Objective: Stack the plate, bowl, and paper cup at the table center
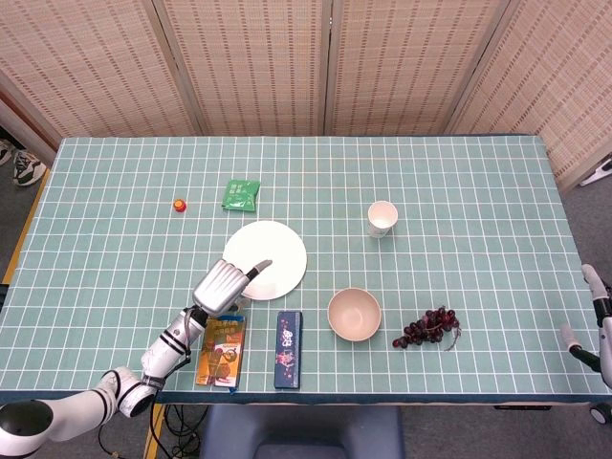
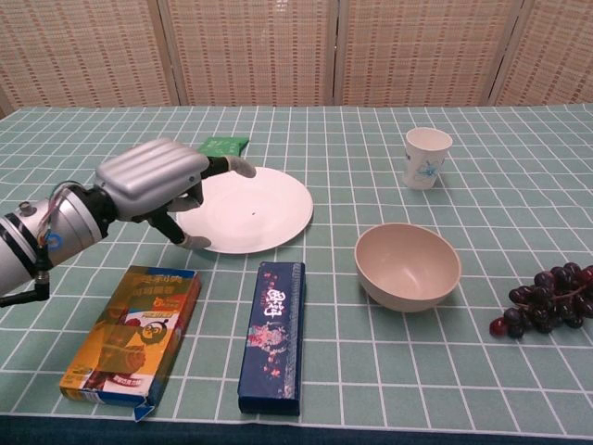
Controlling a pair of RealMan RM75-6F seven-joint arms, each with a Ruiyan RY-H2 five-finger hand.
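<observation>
Nearest, along the front edge of the tabletop (image 2: 389, 389): one orange carton (image 2: 132, 334), lying flat, and one dark blue floral box (image 2: 272, 336) beside it. Neither belongs to the job.

Next back, my left hand (image 2: 157, 185): it sits at the plate's left rim, one finger reaching over the top of the rim and another tucked under its near edge, the rest curled. The fingers look parted rather than pinching; whether any pad touches the plate I cannot tell.

Plate (image 2: 248, 208): white, lying flat left of the table centre, nothing on it. I judge the step in hand to be letting go of it. To do that well I should draw my fingers straight out to the left and low, without hooking the rim and tipping or dragging it.

Bowl (image 2: 408, 265): beige, upright, empty, right of the plate and apart from it. It goes on the plate next, by my reckoning.

Grapes (image 2: 547, 300): dark bunch, near the bowl's right, loose on the tabletop.

Paper cup (image 2: 427, 158): white, upright, well behind the bowl; its inside looks empty.

Green packet (image 1: 241, 195) and small red item (image 1: 179, 205): behind the plate.

My right hand (image 1: 595, 316): only a sliver shows at the far right edge; its fingers cannot be read.
</observation>
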